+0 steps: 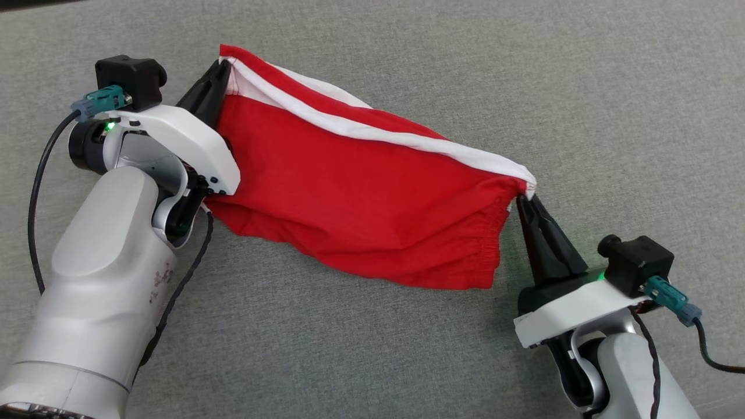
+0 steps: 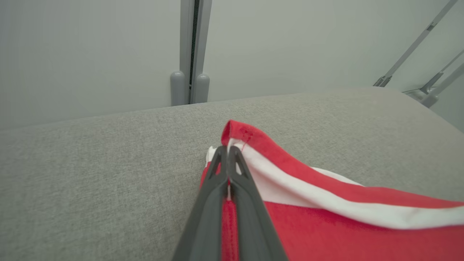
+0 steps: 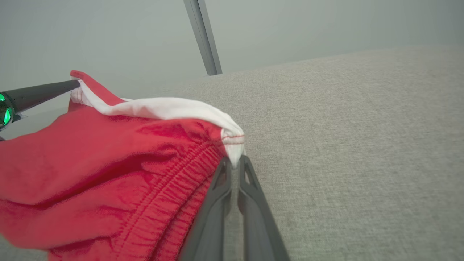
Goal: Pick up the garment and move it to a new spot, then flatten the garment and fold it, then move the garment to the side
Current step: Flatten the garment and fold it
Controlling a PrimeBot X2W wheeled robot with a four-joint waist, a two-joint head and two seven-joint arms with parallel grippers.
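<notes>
Garment (image 1: 361, 192), red with white band, over grey surface (image 1: 611, 87). Left gripper (image 1: 223, 66) clamped on one corner; right gripper (image 1: 522, 201) clamped on the opposite.

The red garment (image 1: 361, 198) with a white stripe is stretched between two grippers over the grey table (image 1: 611, 87). The left gripper (image 1: 223, 67) pinches one corner. The right gripper (image 1: 522, 201) pinches the other.

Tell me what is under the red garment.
The grey fabric surface extends beneath the garment, held by the left gripper and right gripper. The patch directly below is covered, so anything there cannot be seen.
</notes>
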